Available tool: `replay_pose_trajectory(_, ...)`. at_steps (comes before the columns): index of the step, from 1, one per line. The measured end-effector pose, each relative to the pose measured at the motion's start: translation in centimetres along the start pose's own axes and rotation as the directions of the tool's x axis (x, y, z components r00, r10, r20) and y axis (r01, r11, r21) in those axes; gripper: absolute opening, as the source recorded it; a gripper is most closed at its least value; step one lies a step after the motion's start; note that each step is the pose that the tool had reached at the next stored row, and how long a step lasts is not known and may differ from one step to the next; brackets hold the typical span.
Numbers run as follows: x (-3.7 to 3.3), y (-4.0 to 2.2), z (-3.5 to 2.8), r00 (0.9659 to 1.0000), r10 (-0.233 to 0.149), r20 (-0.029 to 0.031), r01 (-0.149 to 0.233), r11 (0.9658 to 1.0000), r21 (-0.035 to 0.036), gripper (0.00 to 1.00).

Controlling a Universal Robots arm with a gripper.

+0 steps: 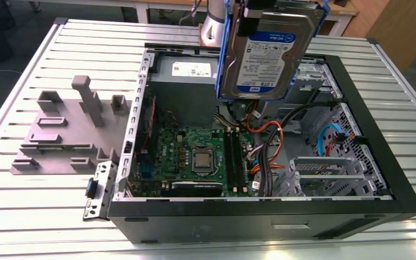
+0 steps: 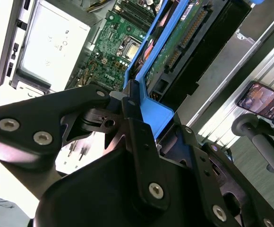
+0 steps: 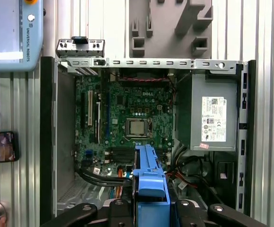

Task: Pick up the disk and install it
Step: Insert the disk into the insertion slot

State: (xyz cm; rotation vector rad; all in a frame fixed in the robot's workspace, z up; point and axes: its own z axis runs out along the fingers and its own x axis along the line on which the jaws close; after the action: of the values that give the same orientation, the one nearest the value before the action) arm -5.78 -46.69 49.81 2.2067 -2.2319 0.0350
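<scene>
The disk [image 1: 270, 54], a silver hard drive with a white-and-blue label in a blue caddy, hangs upright above the open computer case [image 1: 359, 116], over its rear middle near the power supply. My gripper [image 2: 131, 108] is shut on the caddy's top edge. In the second wrist view its black fingers [image 2: 137, 137] pinch the blue caddy [image 2: 153, 113], and the caddy's edge faces the camera. In the first wrist view the caddy [image 3: 150, 179] points down over the motherboard [image 3: 127, 123].
The case lies open on a slatted metal table [image 1: 381, 59], with the grey power supply [image 1: 186, 73], cables [image 1: 266, 135] and a metal drive cage [image 1: 331, 170] inside. A grey fixture plate [image 1: 63, 135] lies at the exterior view's left. A phone [image 3: 0, 146] and a pendant [image 3: 9, 33] sit beside the case.
</scene>
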Motion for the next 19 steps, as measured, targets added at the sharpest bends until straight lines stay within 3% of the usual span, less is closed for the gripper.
replay_pose_trajectory(10, 0.08, -0.28, 0.02, 1.0, 0.0, 0.0, 0.0, 1.0, 0.0, 0.36)
replay_pose_trajectory(19, 1.27, -0.28, 0.07, 1.0, 0.0, -0.0001, 0.0, 1.0, 0.0, 0.36)
